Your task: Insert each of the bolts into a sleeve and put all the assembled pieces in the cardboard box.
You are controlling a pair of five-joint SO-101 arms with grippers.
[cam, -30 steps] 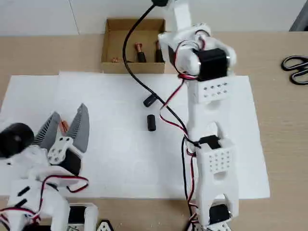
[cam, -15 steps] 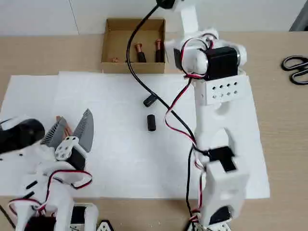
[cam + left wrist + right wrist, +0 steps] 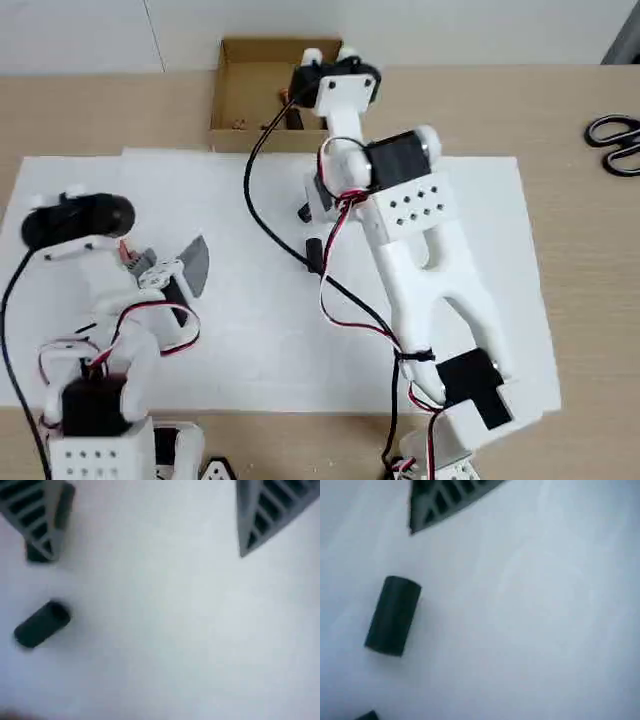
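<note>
My left gripper (image 3: 168,262), lower left, gapes wide, empty; right arm (image 3: 405,200) has swung from box (image 3: 240,95) over a sleeve (image 3: 392,615).

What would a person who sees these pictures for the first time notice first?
The big white right arm catches the eye first: it stretches across the white sheet from the near edge toward the cardboard box at the far side. Next come the left gripper, wide open over the sheet's left part, and a black sleeve lying on the sheet.

Scissors (image 3: 618,145) lie on the wooden table (image 3: 100,110).
</note>
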